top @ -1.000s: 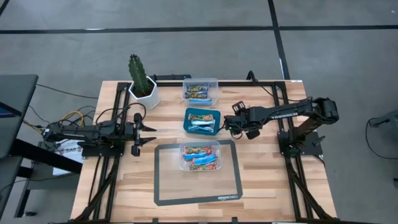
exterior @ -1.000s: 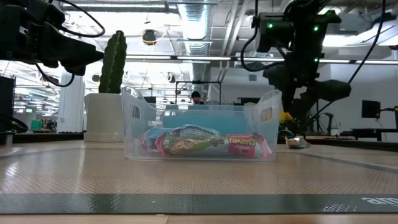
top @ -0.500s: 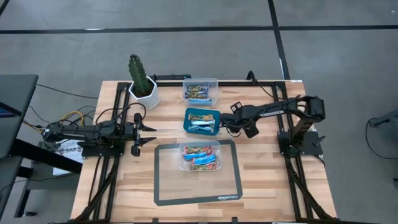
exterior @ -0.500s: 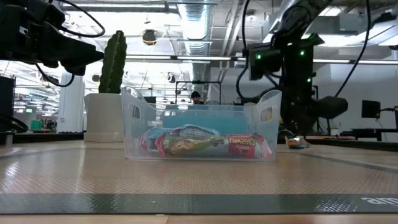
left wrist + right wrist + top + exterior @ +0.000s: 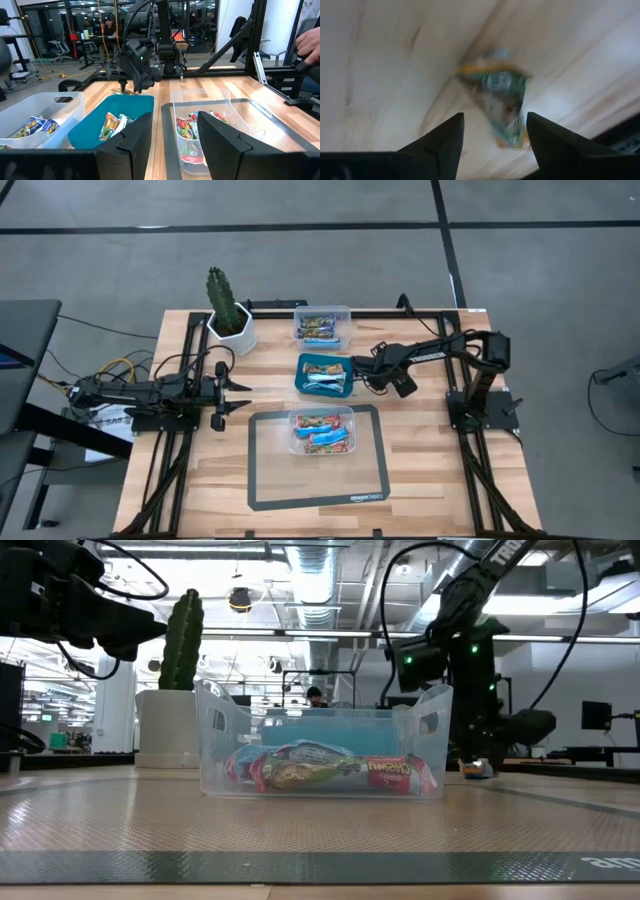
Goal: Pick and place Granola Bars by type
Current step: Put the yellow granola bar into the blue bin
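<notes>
Wrapped granola bars lie in three bins: a clear bin (image 5: 322,325) at the far edge, a teal bin (image 5: 325,375) in the middle, and a clear bin (image 5: 322,430) on the mat holding mixed blue and red-and-green bars. One bar (image 5: 497,100) with an orange and green wrapper lies flat on the bare wood just right of the teal bin, also visible in the left wrist view (image 5: 125,91). My right gripper (image 5: 492,145) hangs open above it, pointing steeply down, one finger on either side of it and clear of it (image 5: 358,370). My left gripper (image 5: 240,395) waits open and level at the table's left.
A cactus in a white pot (image 5: 228,315) stands at the far left. A dark-edged mat (image 5: 318,480) lies under the near bin. The teal bin's right wall is close beside my right gripper. A person's hand (image 5: 307,45) shows beyond the table's edge.
My right gripper has moved toward the table's left, up to the teal bin's right side, and has come down toward the wood while tipping more steeply downward. The arm behind it has folded in. The bins and their bars have stayed put.
</notes>
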You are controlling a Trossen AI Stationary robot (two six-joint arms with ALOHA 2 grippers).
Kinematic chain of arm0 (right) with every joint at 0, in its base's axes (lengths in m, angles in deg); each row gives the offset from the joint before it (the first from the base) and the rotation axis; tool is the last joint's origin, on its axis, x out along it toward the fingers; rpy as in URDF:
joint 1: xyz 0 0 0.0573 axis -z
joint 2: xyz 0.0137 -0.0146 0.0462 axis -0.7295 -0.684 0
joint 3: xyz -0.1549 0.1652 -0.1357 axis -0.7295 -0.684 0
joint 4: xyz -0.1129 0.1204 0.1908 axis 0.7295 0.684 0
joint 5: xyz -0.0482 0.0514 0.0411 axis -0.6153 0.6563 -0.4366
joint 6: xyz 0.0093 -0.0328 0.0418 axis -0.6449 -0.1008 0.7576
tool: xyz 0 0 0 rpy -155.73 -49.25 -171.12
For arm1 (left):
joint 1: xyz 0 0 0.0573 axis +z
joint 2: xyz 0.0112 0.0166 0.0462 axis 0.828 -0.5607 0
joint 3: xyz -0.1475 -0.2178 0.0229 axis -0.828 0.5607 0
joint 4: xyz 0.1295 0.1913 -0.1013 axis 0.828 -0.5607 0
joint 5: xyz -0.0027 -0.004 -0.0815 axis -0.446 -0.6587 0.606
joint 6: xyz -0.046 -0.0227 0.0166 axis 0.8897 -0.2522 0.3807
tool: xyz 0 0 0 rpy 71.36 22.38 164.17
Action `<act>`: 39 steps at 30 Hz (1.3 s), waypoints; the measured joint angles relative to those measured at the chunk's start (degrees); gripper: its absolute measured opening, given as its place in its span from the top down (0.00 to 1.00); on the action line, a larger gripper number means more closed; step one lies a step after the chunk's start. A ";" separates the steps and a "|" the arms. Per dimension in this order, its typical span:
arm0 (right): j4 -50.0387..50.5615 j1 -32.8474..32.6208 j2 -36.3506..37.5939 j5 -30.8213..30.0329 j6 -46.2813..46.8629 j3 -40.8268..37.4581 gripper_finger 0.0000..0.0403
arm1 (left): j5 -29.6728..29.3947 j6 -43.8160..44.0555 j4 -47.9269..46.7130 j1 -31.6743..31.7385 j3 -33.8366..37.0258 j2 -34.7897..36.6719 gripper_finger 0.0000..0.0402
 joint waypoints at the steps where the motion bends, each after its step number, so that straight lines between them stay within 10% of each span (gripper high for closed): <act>1: -0.74 0.09 -0.50 0.01 -0.50 0.03 0.49 | 0.01 0.00 -0.01 -0.01 0.00 0.00 0.62; 20: -3.49 0.41 -1.76 -0.06 0.24 0.03 0.86 | 0.01 0.00 0.00 0.01 0.00 0.00 0.62; 39: -3.49 -1.39 3.97 1.84 13.86 0.03 0.87 | 0.02 0.00 -0.01 0.00 0.01 0.00 0.62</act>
